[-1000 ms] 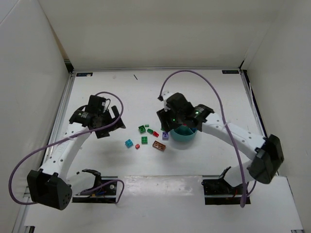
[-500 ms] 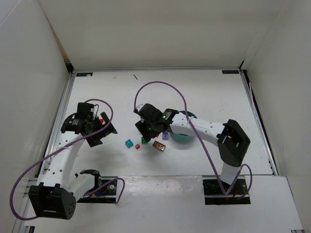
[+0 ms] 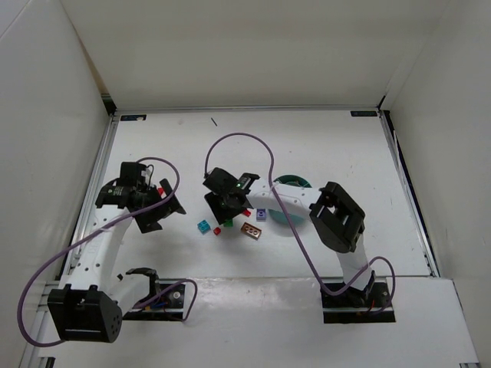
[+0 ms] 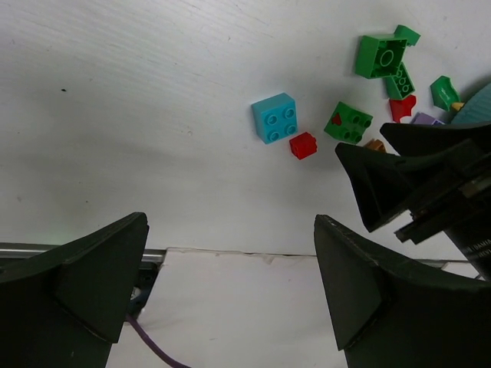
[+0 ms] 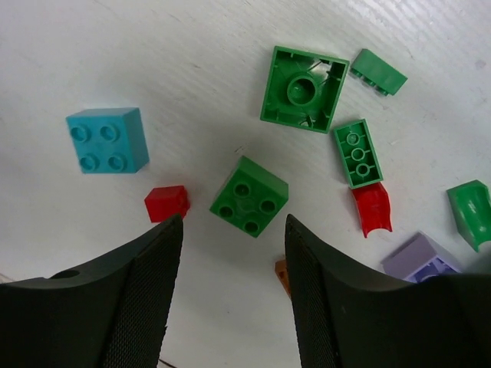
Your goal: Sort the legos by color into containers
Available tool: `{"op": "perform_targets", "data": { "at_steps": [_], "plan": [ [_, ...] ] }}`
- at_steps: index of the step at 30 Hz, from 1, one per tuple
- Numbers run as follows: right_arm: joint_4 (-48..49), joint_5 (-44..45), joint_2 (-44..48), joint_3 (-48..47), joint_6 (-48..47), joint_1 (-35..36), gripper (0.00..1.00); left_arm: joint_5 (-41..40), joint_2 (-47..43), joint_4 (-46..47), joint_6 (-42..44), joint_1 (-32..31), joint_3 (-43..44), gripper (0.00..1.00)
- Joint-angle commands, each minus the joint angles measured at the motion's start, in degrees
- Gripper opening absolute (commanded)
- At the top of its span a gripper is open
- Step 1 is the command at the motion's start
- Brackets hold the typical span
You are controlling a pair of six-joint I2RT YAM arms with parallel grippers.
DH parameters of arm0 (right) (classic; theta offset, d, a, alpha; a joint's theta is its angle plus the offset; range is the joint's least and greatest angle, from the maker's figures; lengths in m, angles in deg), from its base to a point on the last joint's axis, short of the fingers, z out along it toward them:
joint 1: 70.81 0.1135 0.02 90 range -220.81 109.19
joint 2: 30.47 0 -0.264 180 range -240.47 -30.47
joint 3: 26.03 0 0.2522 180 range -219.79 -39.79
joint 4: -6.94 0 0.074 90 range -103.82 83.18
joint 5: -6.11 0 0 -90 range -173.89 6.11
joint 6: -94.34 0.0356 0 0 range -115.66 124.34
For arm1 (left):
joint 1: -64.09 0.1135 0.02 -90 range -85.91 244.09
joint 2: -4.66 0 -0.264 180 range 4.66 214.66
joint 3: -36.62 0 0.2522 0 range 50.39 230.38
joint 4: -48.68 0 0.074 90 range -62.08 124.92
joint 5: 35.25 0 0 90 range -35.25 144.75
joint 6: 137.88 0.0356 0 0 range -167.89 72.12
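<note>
Over the square green lego [image 5: 249,205] the right gripper [image 5: 234,222] hangs with jaws parted and empty, likely lined up to pick it from the loose legos [image 3: 251,229] lying just left of the teal bowl [image 3: 291,182], while the left gripper [image 4: 230,222] sits farther left, spread wide and empty, apparently clear of the work.

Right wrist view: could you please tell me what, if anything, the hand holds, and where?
Nothing; the right hand is open above a green brick.
</note>
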Motion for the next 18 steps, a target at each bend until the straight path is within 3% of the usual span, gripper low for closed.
{"op": "perform_targets", "data": {
  "at_steps": [1, 6, 9, 13, 18],
  "plan": [
    [-0.5, 2.5, -1.5, -2.3, 3.9, 0.2, 0.59, 1.0, 0.3, -0.7, 2.1, 1.0, 2.2, 1.0],
    [0.1, 3.4, -3.0, -0.7, 7.1, -1.4, 0.59, 1.6, 1.0, -1.4, 3.4, 1.6, 2.7, 1.0],
    [-0.3, 4.9, -3.5, 0.1, 7.5, -1.1, 0.53, 1.6, 1.5, -1.4, 3.5, 1.5, 2.9, 1.0],
    [0.1, 3.8, -4.0, 0.8, 7.9, -0.7, 0.34, 1.6, 1.8, -1.2, 3.5, 1.6, 3.1, 1.0],
    [1.0, 2.5, -3.5, 1.3, 7.1, -0.6, 0.33, 1.7, 1.8, -1.6, 3.9, 2.3, 3.0, 1.0]
  ]
}}
